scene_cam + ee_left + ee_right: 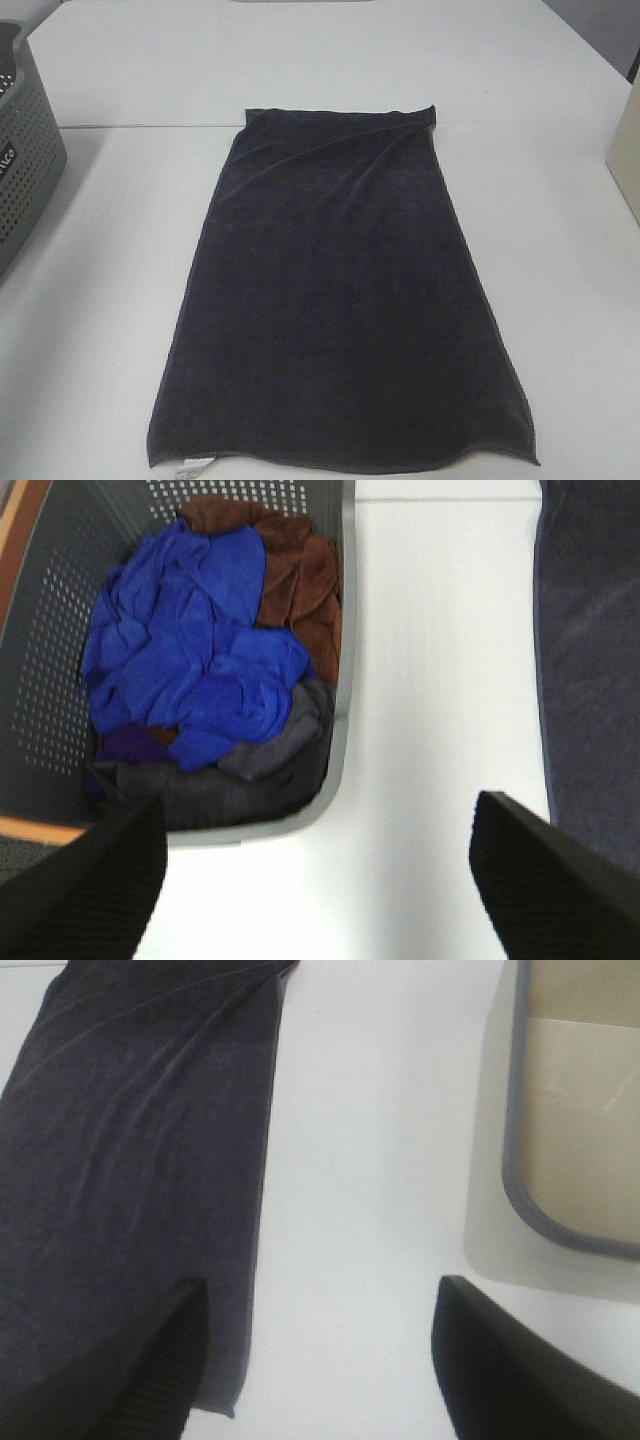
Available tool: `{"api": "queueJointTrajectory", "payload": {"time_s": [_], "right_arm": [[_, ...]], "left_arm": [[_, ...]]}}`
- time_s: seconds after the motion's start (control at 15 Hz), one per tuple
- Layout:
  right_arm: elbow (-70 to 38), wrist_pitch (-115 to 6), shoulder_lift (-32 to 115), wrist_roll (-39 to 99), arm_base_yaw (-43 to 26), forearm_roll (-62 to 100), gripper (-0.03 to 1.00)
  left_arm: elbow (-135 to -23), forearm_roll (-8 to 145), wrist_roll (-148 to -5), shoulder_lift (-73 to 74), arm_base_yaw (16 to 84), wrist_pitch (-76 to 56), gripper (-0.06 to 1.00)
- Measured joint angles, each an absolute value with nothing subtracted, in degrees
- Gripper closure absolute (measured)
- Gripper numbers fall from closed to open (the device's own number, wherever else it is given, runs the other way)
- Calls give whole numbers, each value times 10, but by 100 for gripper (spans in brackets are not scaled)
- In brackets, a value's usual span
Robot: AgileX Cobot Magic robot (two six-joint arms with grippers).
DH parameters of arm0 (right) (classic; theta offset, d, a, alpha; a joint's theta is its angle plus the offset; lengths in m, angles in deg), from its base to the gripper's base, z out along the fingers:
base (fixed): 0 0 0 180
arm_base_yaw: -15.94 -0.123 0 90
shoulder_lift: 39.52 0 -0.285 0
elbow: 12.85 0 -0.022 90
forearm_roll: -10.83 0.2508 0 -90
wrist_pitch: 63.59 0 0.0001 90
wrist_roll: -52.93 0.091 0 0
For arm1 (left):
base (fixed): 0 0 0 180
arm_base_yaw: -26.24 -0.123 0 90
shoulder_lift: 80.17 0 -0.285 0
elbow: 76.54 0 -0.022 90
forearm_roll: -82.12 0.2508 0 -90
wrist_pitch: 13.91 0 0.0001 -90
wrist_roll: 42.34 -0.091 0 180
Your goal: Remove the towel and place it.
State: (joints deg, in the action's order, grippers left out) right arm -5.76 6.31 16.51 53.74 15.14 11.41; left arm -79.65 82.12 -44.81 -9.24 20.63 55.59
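Note:
The dark charcoal towel [340,300] lies spread flat on the white table, long side running from near to far, with a small white tag at its near left corner. Its edge also shows in the left wrist view [590,670] and in the right wrist view [130,1160]. My left gripper [315,880] is open and empty above bare table between the basket and the towel. My right gripper [320,1360] is open and empty above bare table beside the towel's right edge. Neither gripper shows in the exterior high view.
A grey perforated basket [25,140] stands at the table's left edge; in the left wrist view the basket [345,630] holds blue, brown and grey cloths. A beige bin with a grey rim [570,1130] stands at the right, also in the exterior high view [625,150].

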Motion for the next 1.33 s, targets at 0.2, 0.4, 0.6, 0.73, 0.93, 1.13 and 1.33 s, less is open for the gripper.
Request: {"api": "queueJointTrajectory", "payload": {"time_s": [0.2, 0.4, 0.6, 0.73, 0.93, 1.13, 1.33], "right_arm": [[64, 64, -15, 523, 151, 63, 32], [124, 65, -110, 521, 151, 62, 32], [185, 65, -191, 516, 139, 92, 32], [216, 65, -243, 491, 124, 97, 32], [255, 65, -284, 491, 124, 104, 32], [309, 65, -320, 491, 124, 108, 32], [361, 58, -320, 480, 124, 108, 32]], "left_arm": [[-673, 821, -450, -211, 206, 543, 18], [-539, 807, -451, -353, 206, 515, 18], [-433, 797, -469, -476, 221, 493, 18], [-385, 808, -486, -550, 276, 489, 18], [-352, 833, -480, -640, 279, 489, 18], [-318, 837, -462, -717, 279, 501, 18], [-308, 843, -442, -726, 279, 515, 18]]}}
